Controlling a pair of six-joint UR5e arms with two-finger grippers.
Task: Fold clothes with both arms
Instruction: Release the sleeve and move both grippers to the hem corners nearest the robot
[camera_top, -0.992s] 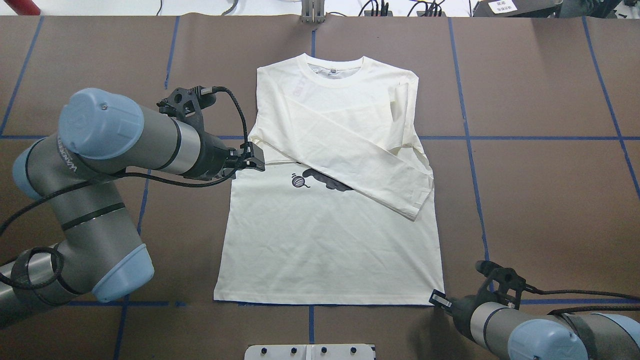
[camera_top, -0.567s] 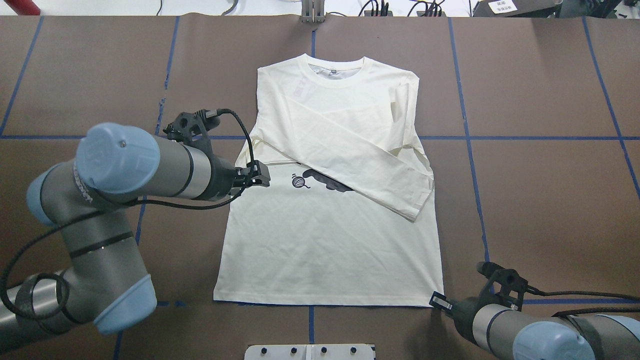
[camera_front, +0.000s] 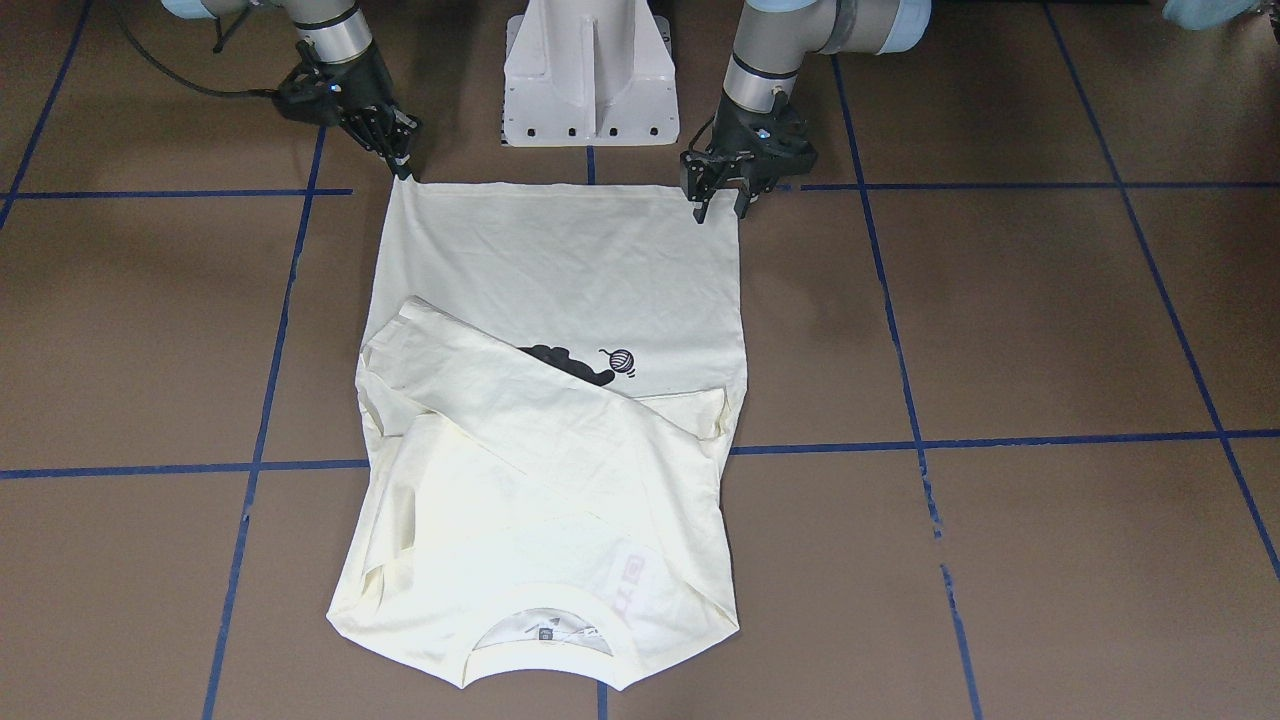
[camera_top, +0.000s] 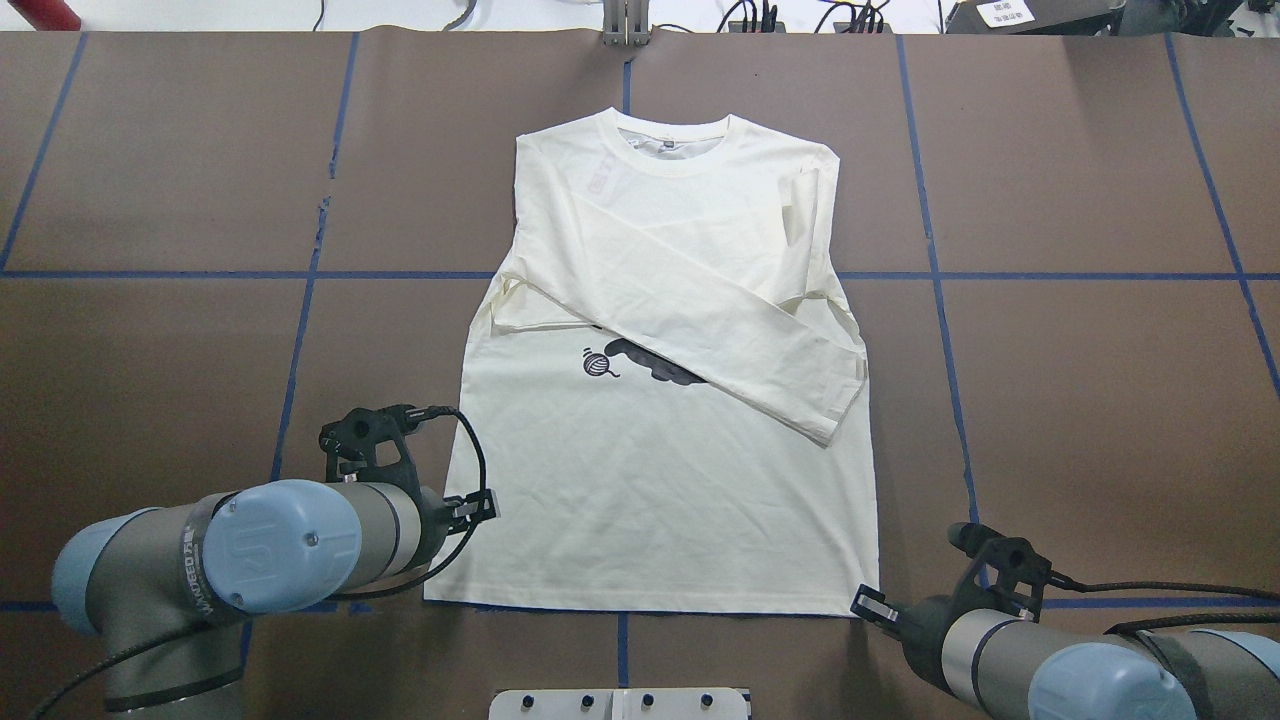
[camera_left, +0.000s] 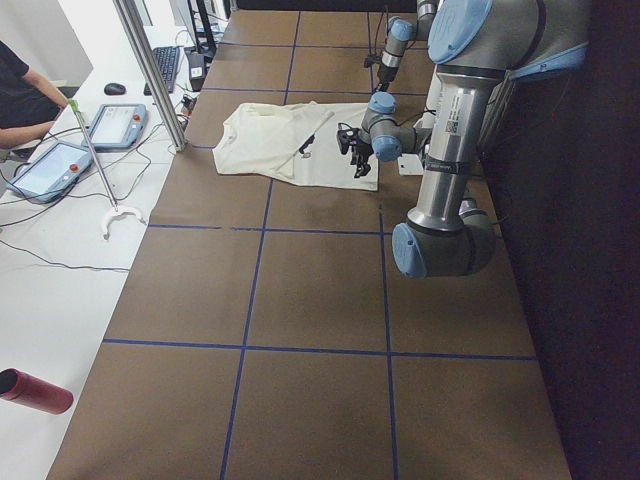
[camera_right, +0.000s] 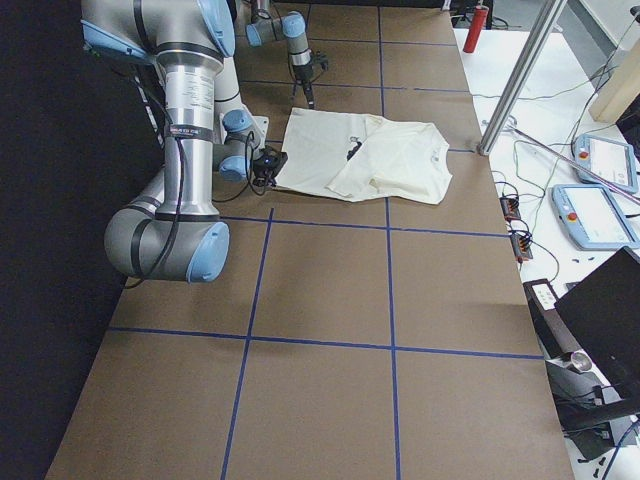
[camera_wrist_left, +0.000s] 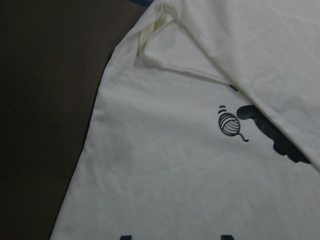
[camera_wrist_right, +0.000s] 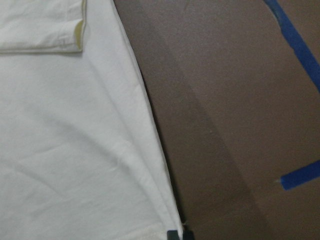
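Shows, nearest the robot, the left gripper (camera_front: 720, 208) brought down within the last second from the sleeve fold to the hem's left corner, jaws spread just above the cloth, with the right gripper (camera_front: 402, 168) unmoved at the hem's right corner, tips at the edge, closed on the cloth. Farther out, flat on the brown table (camera_top: 1080, 400): T-shirt (camera_top: 660, 500), print up, sleeves (camera_top: 700, 300) crossed over the chest, collar (camera_top: 672, 160) farthest. Suggests sleeve folding done and a hem-to-collar fold next, pending a pinch at the left corner.
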